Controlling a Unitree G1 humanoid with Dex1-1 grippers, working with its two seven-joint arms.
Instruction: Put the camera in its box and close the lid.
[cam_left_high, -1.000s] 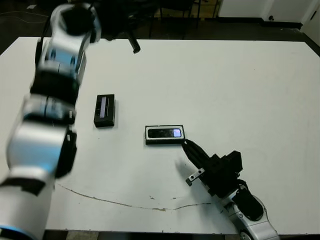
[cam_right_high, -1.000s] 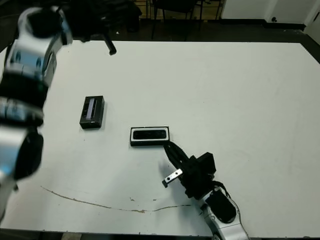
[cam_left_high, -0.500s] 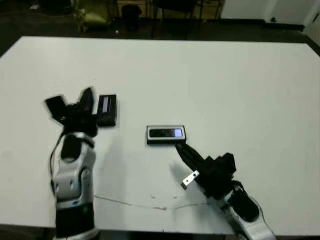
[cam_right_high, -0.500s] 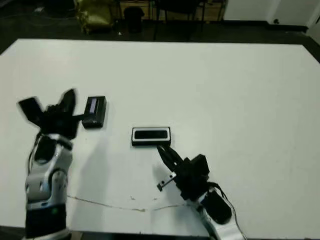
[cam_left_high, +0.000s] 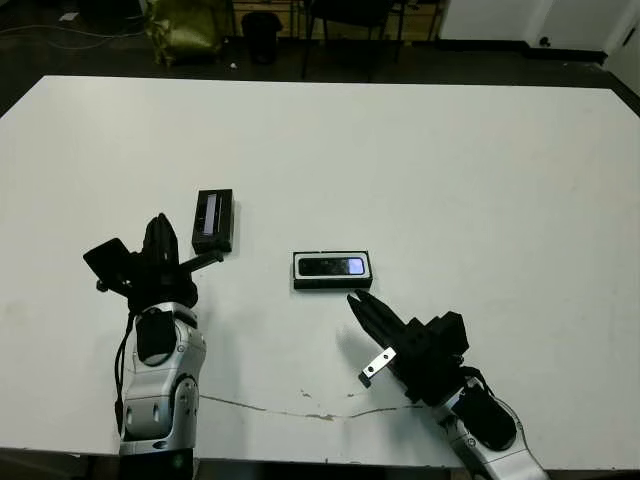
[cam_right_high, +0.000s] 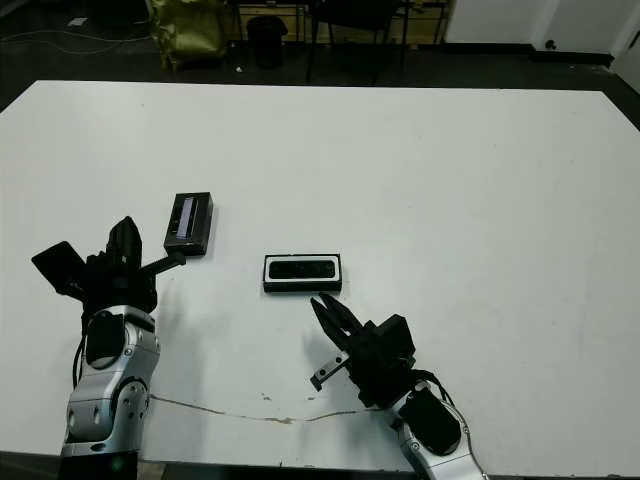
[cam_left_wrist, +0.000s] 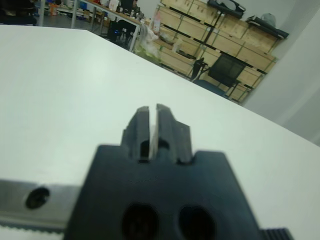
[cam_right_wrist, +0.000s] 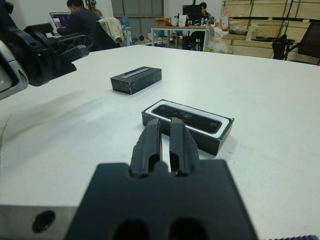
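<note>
The camera (cam_left_high: 331, 266), a slim black bar with a glossy face, lies inside the white-lined box (cam_left_high: 298, 270) at the table's middle. The lid (cam_left_high: 212, 220) rests to the box's left with its pale strip facing up. My left gripper (cam_left_high: 212, 259) is shut and empty, its tips just to the left of the lid. My right gripper (cam_left_high: 355, 299) is shut and empty, a short way in front of the box. The right wrist view has the box (cam_right_wrist: 220, 134) just past my shut fingers (cam_right_wrist: 151, 137), and the lid (cam_right_wrist: 136, 80) farther off.
A thin dark crack line (cam_left_high: 300, 412) runs across the white table near its front edge. Chairs and a yellow-green bag (cam_left_high: 185, 25) stand beyond the far edge. Seated people (cam_right_wrist: 82, 21) show behind the table in the right wrist view.
My left arm has swung down from high at the back left to the table beside the lid. My right gripper has barely moved.
</note>
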